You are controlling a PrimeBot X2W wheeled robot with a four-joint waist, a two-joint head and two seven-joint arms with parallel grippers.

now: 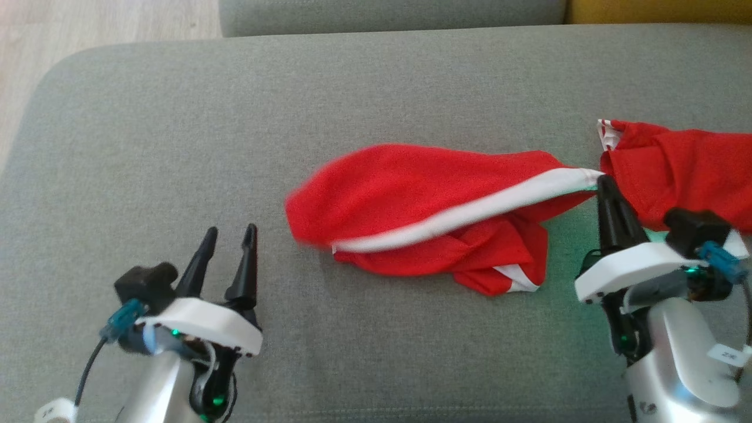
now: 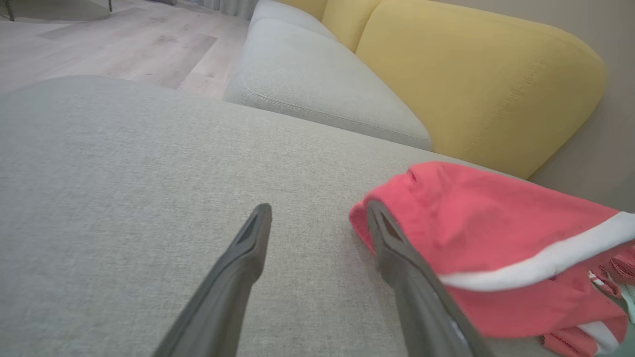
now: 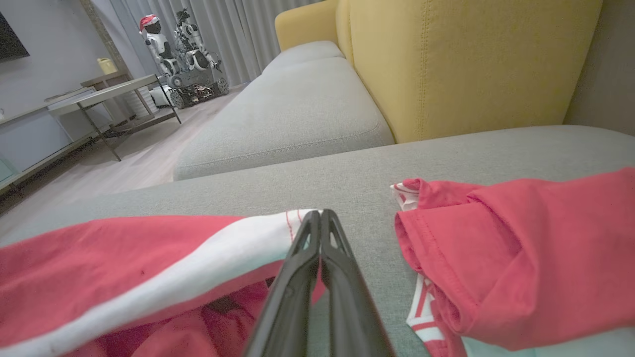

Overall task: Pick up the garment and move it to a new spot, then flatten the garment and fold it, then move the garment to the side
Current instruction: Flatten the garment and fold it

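Firstly, wooden floor (image 1: 23, 59): pale planks at the far left, beyond the rounded corner of the seat.
Grey seat cushion (image 1: 176, 117): a broad woven surface that spans the scene and bears everything else; a second grey cushion (image 1: 388, 14) lies along its far edge.
Left gripper (image 1: 231, 229): near left, over bare cushion, its two dark fingers spread wide with nothing between them. It is apart from the cloth in the head view. In its own wrist view the right-hand finger overlaps the cloth's left edge, and I cannot tell whether they touch.
Red garment (image 1: 411, 194): bunched at the middle of the cushion, to the right of the left gripper. Its left end is rounded and blurred, and crumpled folds with a bit of white trim sit at its near right.
White band (image 1: 470, 214): a stripe across the garment, running from its near left up to its far right end, where it looks pulled straight.
Right gripper (image 1: 605, 179): near right, fingers pressed flat together, tips at the right end of the white band and pinching it.
Second red cloth (image 1: 675, 158): far right, rumpled, with white striped trim at its left corner. It lies just beside the gripper's tips; I cannot tell if it belongs to the same garment.
Yellow backrest (image 1: 658, 10): far right corner, behind the cushions.
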